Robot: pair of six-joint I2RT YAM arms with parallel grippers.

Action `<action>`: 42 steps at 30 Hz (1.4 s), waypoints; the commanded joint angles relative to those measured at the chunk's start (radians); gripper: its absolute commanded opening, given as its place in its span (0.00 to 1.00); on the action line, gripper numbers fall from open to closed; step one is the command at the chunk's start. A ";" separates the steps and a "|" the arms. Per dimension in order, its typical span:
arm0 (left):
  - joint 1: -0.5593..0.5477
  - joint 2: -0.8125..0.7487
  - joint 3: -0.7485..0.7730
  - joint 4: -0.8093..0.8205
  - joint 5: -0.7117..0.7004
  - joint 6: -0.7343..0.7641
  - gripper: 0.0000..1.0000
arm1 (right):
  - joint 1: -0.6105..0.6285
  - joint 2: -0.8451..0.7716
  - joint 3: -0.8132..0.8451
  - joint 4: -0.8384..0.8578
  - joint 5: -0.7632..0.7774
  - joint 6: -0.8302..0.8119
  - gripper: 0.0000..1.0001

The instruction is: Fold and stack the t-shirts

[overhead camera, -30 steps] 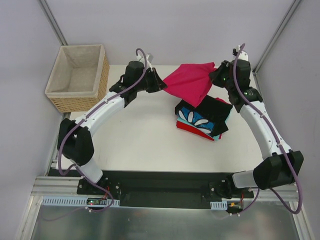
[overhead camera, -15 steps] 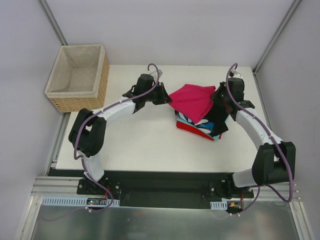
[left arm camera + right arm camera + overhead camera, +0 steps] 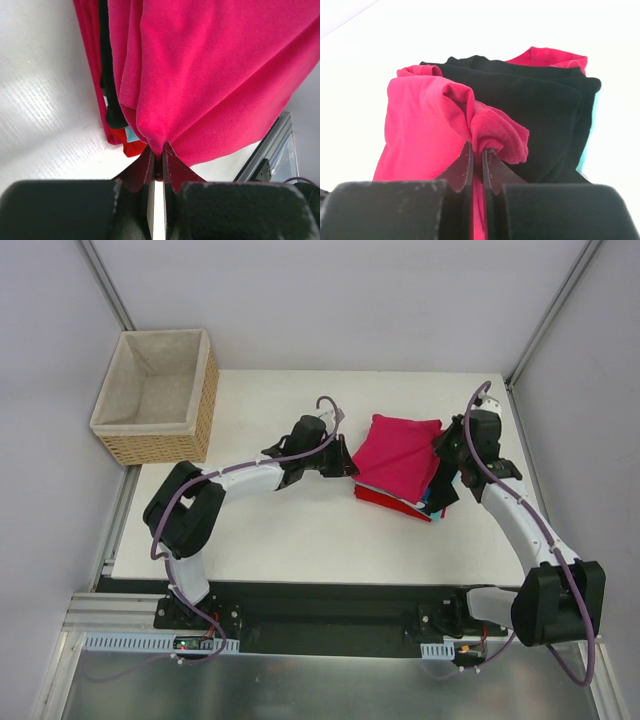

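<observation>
I hold the left gripper point(image 3: 347, 461) pinched closed on the left edge of the magenta-pink t-shirt point(image 3: 400, 450), and the right gripper point(image 3: 441, 447) pinched closed on its right edge. Each wrist view shows pink cloth bunched between the shut jaws. The shirt lies folded across the top of the stack on the table point(image 3: 270, 530), right of centre. Below it a black shirt point(image 3: 448, 488) shows at the right, a red shirt point(image 3: 385, 498) at the near edge, and a sliver of the blue shirt point(image 3: 592, 127). I judge the release to be the hazard. If either arm retreats before its jaws part fully, the snagged hem will drag the fold open. A sideways withdrawal at low height could shove the whole stack askew. In the right wrist view the black shirt sits just behind the pinch, and I cannot tell whether it is caught; if it is, lifting would pull that layer out. The pink shirt also sits offset toward the far side, so its overhang may slump.
</observation>
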 commanded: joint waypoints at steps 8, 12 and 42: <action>-0.006 -0.034 0.071 -0.012 0.017 0.001 0.00 | -0.071 0.035 0.120 -0.005 0.059 0.008 0.00; -0.009 -0.021 0.095 -0.021 0.023 0.001 0.00 | -0.094 0.076 0.130 -0.005 0.055 0.008 0.00; -0.052 -0.059 0.114 -0.035 0.004 0.026 0.99 | 0.001 -0.080 0.174 -0.134 0.092 0.031 0.88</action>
